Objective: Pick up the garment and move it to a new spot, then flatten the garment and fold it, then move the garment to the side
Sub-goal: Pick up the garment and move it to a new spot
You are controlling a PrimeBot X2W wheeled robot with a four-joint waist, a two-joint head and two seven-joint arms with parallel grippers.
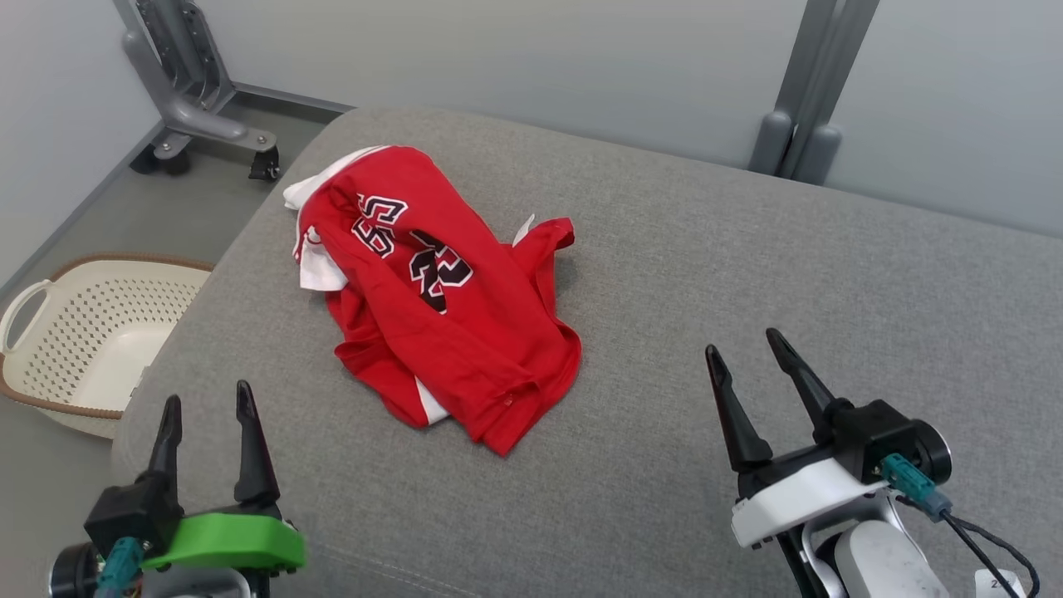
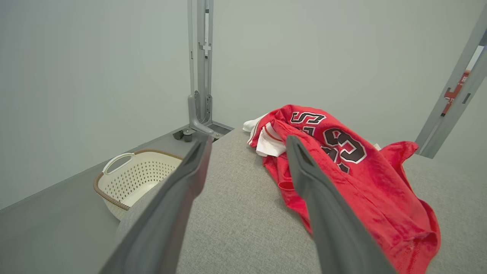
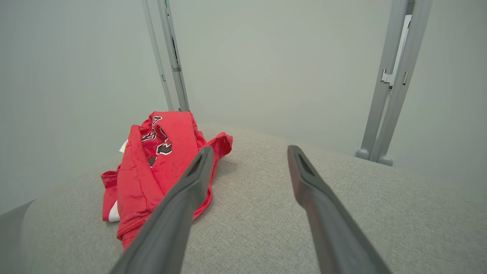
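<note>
A red garment (image 1: 440,299) with white trim and black numbers lies crumpled on the left half of the grey cushioned surface (image 1: 747,274). It appears again as the garment (image 2: 354,171) in the left wrist view and the garment (image 3: 156,167) in the right wrist view. My left gripper (image 1: 208,403) hovers open near the front left edge, short of the cloth. On the front right, my right gripper (image 1: 743,345) stands open well clear of the cloth. Both grippers hold nothing, as the left gripper (image 2: 247,142) and right gripper (image 3: 249,150) views confirm.
A cream perforated laundry basket (image 1: 91,332) sits on the floor left of the surface. Grey metal frame posts (image 1: 810,91) stand behind it, and a wheeled grey base (image 1: 199,116) is at the far left. The surface's right half is bare fabric.
</note>
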